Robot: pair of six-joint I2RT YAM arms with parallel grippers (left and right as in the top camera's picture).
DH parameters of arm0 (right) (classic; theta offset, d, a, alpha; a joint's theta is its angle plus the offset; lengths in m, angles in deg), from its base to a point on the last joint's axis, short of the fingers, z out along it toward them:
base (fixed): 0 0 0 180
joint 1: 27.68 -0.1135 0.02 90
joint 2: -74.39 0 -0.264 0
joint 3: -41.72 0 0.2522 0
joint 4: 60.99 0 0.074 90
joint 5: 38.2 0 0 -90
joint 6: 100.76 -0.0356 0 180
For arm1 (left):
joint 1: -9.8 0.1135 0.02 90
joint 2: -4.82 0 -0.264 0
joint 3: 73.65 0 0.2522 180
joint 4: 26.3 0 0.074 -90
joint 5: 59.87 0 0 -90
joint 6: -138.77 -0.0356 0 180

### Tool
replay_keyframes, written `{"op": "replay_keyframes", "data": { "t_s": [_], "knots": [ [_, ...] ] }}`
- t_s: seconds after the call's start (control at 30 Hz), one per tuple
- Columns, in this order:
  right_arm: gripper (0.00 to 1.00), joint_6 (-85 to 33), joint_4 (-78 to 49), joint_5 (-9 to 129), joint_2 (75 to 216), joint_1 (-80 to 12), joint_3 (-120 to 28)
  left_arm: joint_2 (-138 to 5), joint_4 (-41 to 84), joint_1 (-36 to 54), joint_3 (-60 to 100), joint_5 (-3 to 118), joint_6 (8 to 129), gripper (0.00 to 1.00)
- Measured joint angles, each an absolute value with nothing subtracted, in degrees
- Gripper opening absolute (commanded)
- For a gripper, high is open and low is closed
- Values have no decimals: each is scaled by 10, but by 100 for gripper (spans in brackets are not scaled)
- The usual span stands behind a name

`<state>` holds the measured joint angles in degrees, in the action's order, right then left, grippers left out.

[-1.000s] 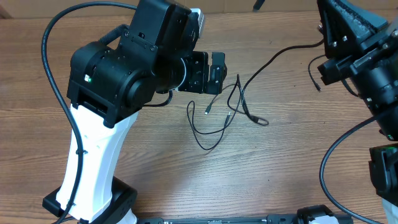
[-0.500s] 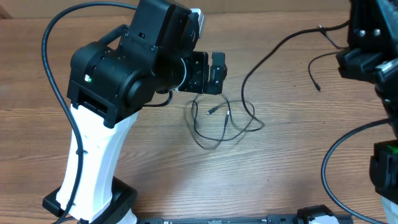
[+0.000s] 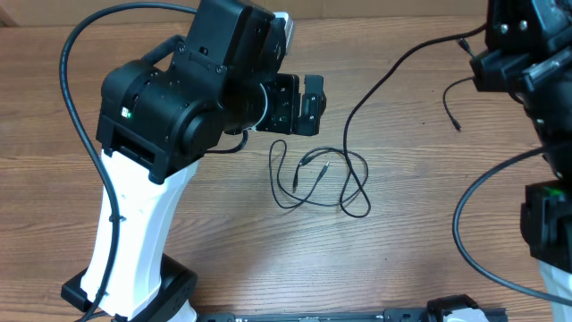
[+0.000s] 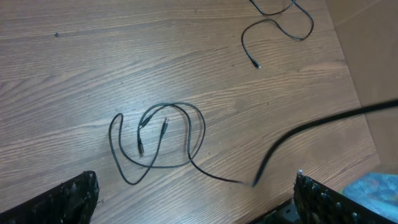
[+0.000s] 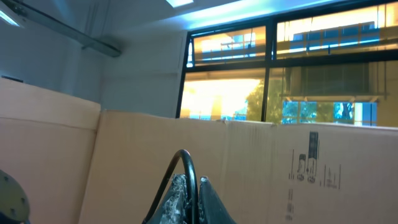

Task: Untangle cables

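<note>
The cables lie as a loose bunch of thin black loops (image 3: 306, 161) on the wooden table, just in front of my left gripper (image 3: 301, 105). In the left wrist view the bunch (image 4: 163, 127) shows two small plug ends, and the left gripper (image 4: 199, 208) stands wide open above it with nothing between its fingers. One long strand (image 3: 384, 85) rises from the bunch to the upper right. My right gripper (image 5: 198, 182) is shut on a bend of black cable (image 5: 188, 163) and points up, off the table. A short strand (image 3: 446, 103) lies on the table near the right arm (image 3: 523, 63).
The left arm's thick black cable (image 3: 76, 98) arcs over the table's left side. A cardboard wall (image 5: 261, 168) stands behind the table, and its edge (image 4: 367, 50) shows on the right of the left wrist view. More right-arm wiring (image 3: 465, 233) curves at the lower right.
The right arm rose and turned with its cable. The tangle beside the left gripper went slack and spread into flatter loops nearer the front. The left arm stayed still.
</note>
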<state>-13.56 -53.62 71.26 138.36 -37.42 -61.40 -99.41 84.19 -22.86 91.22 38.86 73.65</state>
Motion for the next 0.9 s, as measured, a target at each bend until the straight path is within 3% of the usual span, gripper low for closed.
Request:
{"op": "replay_keyframes", "data": {
  "t_s": [0.5, 0.9],
  "knots": [
    [4, -136, -518, 685, 1413, -374, -614, -994, 841, -229, 912, 389, 737, 100],
    [4, -135, -495, 679, 1413, -374, -614, -1026, 827, -261, 812, 404, 596, 93]
  ]
}}
